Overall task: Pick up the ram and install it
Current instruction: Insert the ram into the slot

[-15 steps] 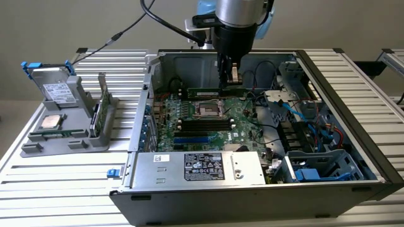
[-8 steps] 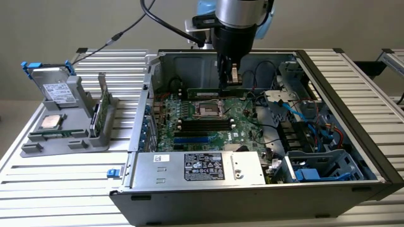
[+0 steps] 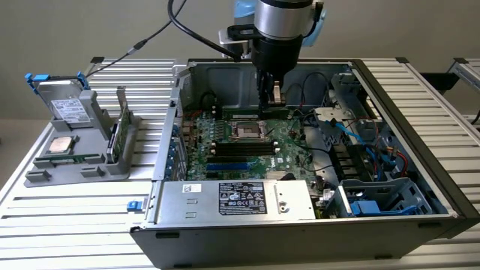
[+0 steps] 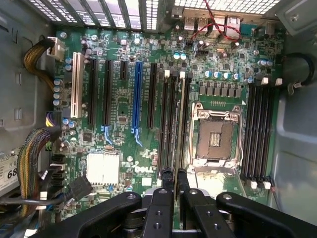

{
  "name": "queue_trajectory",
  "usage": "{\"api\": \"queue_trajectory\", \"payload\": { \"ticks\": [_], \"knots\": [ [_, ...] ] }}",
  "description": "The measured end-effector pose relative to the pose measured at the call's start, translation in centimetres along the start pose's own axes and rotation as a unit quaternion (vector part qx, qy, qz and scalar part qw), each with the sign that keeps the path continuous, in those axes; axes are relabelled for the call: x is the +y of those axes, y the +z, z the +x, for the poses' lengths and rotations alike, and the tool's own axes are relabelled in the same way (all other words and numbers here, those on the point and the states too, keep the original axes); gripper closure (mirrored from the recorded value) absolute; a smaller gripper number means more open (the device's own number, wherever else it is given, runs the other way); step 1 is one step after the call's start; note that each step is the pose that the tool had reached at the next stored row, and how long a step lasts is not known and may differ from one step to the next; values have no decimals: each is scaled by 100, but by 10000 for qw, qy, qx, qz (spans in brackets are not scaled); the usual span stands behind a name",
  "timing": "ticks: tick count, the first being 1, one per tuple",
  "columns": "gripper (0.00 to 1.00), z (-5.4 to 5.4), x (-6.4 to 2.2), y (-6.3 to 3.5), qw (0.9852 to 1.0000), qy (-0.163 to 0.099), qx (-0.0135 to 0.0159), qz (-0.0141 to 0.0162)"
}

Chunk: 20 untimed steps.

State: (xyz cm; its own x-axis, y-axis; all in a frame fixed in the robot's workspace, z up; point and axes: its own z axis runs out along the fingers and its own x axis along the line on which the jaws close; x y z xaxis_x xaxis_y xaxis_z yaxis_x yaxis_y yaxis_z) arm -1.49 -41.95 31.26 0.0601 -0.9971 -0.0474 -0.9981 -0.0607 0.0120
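The ram (image 4: 181, 119) shows edge-on in the wrist view as a thin green stick running out from between my fingers. It lies along the black memory slots (image 4: 171, 124) beside the empty processor socket (image 4: 216, 135); I cannot tell whether it touches a slot. My gripper (image 4: 176, 191) is shut on its near end. In the exterior view the gripper (image 3: 270, 101) reaches down into the open computer case (image 3: 442, 185), over the back part of the motherboard (image 3: 255, 160), just behind the socket (image 3: 246, 130).
A grey holder (image 3: 45, 174) on the exterior view's left carries a silver processor chip (image 3: 60, 145), a drive (image 3: 66, 106) and a thin green board (image 3: 112, 143) standing on edge. Cables (image 3: 375, 146), a power supply (image 3: 240, 199) and the case walls crowd the motherboard.
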Motion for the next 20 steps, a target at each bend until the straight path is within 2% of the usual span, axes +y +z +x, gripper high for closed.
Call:
{"api": "queue_trajectory", "payload": {
  "ticks": [2,11,20],
  "knots": [
    [86,-2,11,31,10000,-2,16,-1],
    [86,-24,70,193,10000,-29,25,-3],
    [86,-32,141,316,9999,-78,71,-8]
  ]
}}
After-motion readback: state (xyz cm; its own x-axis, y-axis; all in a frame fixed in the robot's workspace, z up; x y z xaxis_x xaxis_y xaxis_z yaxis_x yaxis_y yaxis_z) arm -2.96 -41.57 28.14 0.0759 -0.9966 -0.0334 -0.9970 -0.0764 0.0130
